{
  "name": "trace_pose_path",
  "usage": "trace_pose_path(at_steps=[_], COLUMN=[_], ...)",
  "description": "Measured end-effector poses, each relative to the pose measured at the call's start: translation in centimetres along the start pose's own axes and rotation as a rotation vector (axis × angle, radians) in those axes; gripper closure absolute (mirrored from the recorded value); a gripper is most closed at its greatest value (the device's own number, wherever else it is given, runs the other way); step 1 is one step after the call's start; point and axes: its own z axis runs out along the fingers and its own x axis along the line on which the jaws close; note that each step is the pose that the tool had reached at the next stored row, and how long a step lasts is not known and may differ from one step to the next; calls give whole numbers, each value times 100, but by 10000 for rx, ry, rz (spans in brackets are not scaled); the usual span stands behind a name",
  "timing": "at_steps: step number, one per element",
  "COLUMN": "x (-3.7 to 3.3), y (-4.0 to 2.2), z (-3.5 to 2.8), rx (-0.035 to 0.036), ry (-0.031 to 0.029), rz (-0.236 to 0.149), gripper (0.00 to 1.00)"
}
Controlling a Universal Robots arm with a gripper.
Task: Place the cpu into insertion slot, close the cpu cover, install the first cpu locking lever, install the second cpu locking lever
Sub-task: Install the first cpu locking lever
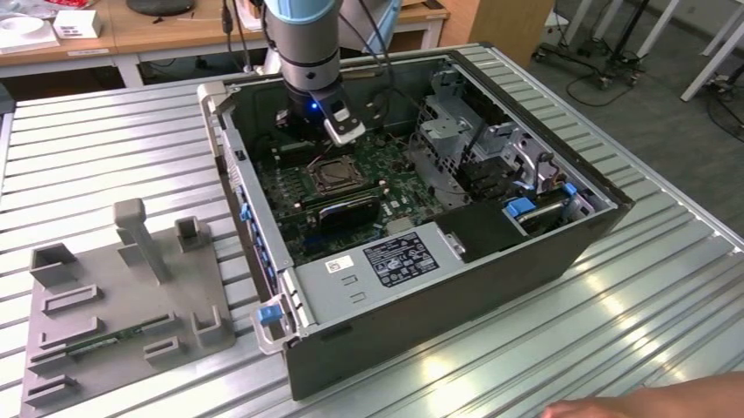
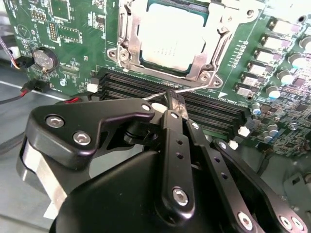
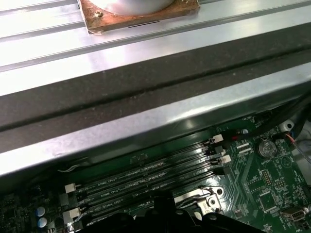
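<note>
**Lever step: cpu's seated, cover's down**

In the case (image 1: 465, 261), on the board (image 2: 73, 43), the cover (image 2: 127, 29) lies flat over the cpu (image 2: 170, 39) sitting in the slot (image 1: 330, 174). The pincer (image 2: 174, 104) looks clenched on the thin lever (image 2: 199, 89). I'd swing it slow and low so the wire doesn't slip.

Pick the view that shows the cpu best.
The second wrist view: the cpu lies close up, its silver top framed by the cover. The exterior view shows the cpu as a tiny square, far off. The first wrist view catches what looks like a metal corner of the cover.
</note>
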Motion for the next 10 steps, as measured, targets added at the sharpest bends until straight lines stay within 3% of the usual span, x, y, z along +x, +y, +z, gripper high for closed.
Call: trace_pose_path(at_steps=[7, 10], x=[-32, -46], y=[6, 9], z=[21, 28], rx=[-73, -74], ry=[218, 222], rz=[-770, -790], gripper=[89, 89])
